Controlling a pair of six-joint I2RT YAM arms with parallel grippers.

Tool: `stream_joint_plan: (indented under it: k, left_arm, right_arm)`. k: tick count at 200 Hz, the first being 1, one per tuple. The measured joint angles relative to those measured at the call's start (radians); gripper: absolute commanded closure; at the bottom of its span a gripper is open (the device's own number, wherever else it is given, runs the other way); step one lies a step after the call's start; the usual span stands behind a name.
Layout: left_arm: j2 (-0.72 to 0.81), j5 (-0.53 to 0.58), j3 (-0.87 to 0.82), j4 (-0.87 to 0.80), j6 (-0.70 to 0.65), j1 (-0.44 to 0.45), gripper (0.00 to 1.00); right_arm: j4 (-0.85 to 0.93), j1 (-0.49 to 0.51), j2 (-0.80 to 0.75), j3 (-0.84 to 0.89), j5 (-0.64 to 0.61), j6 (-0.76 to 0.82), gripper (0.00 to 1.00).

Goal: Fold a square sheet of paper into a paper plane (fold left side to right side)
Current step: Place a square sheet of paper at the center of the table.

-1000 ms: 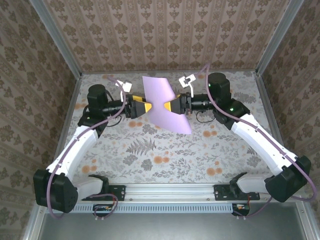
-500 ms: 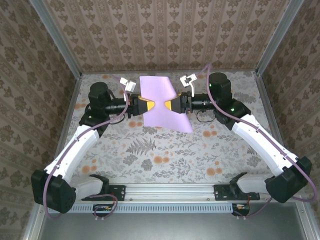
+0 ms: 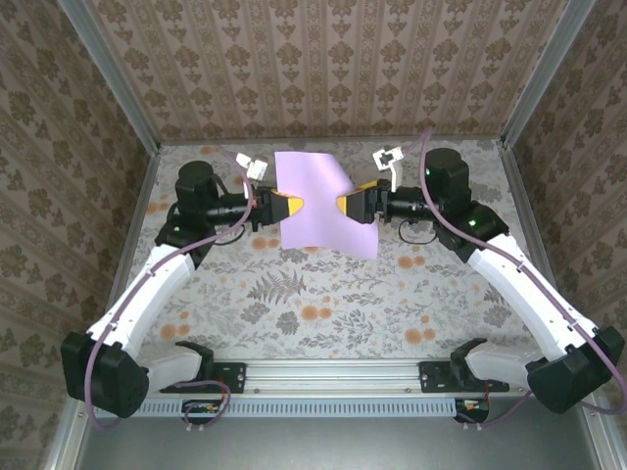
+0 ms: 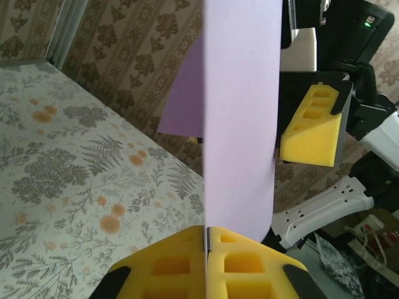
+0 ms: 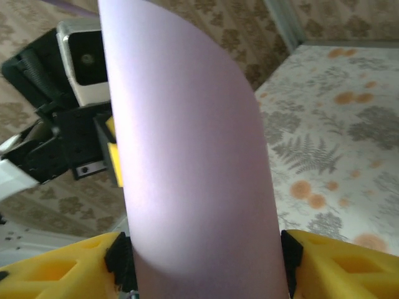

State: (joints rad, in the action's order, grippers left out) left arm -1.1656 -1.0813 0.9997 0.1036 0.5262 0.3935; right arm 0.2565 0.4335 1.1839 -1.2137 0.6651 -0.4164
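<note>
The pale lilac sheet of paper (image 3: 323, 201) hangs in the air above the back of the table, between the two arms. My left gripper (image 3: 292, 204) is shut on its left edge; in the left wrist view the yellow pads (image 4: 187, 265) meet on the thin edge of the paper (image 4: 240, 112), which rises edge-on with a second layer behind it. My right gripper (image 3: 345, 204) is open at the sheet's right side. In the right wrist view the curved paper (image 5: 193, 168) bulges between its spread fingers (image 5: 349, 261) without being pinched.
The flowered tablecloth (image 3: 323, 294) lies below, bounded by patterned walls at the back and sides. A metal rail (image 3: 333, 377) with both arm bases runs along the near edge. White-cased cameras stick up beside each wrist.
My left gripper has closed on the paper's left edge. The right gripper has opened and drawn back to the right. The sheet has turned squarer to the overhead camera.
</note>
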Motion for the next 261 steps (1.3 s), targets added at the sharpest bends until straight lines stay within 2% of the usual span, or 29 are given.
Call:
stream_joint_plan:
  k: [56,76,110,148,173,200,261]
  left_arm:
    - [-0.080,0.048,-0.097,0.002,0.023,0.003,0.99]
    - [-0.124,0.068,-0.145,0.000,0.036,0.005,0.99]
    - [-0.197,0.100,-0.216,-0.001,0.058,0.005,0.98]
    - [-0.331,0.139,-0.245,-0.006,0.066,0.005,0.96]
    - [-0.426,0.170,-0.245,-0.033,0.065,0.005,0.96]
    - [-0.509,0.208,-0.221,-0.116,0.052,0.005,0.96]
    - [-0.530,0.243,-0.158,-0.232,0.020,0.005,0.93]
  right_arm:
    - [0.100,-0.014,-0.031,0.050,-0.210,0.024,0.07]
    - [0.129,-0.018,-0.038,0.077,-0.275,0.024,0.05]
    - [0.154,-0.023,-0.039,0.136,-0.348,0.013,0.05]
    - [0.151,-0.023,-0.025,0.199,-0.355,-0.034,0.09]
    - [0.136,-0.023,0.010,0.240,-0.351,-0.074,0.21]
    - [0.113,-0.023,0.064,0.288,-0.344,-0.127,0.39]
    - [0.044,0.000,0.241,0.311,-0.340,-0.222,0.82]
